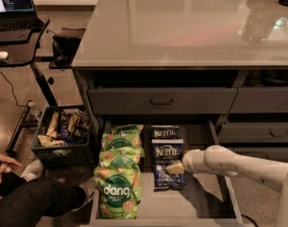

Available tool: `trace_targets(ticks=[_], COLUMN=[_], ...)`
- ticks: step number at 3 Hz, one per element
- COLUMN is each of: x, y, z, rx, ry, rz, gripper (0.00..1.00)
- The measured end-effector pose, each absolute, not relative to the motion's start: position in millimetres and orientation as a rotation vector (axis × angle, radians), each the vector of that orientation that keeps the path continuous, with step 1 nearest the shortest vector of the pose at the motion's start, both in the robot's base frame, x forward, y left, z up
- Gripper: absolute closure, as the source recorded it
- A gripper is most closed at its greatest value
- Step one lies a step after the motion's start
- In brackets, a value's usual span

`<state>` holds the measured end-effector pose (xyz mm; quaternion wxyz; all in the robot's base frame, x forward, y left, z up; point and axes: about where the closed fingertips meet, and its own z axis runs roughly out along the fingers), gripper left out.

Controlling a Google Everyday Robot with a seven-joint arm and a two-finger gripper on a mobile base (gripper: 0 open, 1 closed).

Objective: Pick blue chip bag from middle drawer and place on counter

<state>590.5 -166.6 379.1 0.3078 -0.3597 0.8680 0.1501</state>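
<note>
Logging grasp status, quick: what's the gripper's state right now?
The gripper: in the middle drawer, at the blue chip bag; open or closed cannot be told.
</note>
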Motion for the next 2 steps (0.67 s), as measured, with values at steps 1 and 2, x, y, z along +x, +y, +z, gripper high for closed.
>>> trace_targets(ticks=[1,2], x=[590.5,590.5], y=[-166.6,-166.5], z=[379.1,379.1], rx=[-0.951,-0.951], ry=[2.295,2.295], rz=[0.397,0.397], gripper=[0.64,0.89])
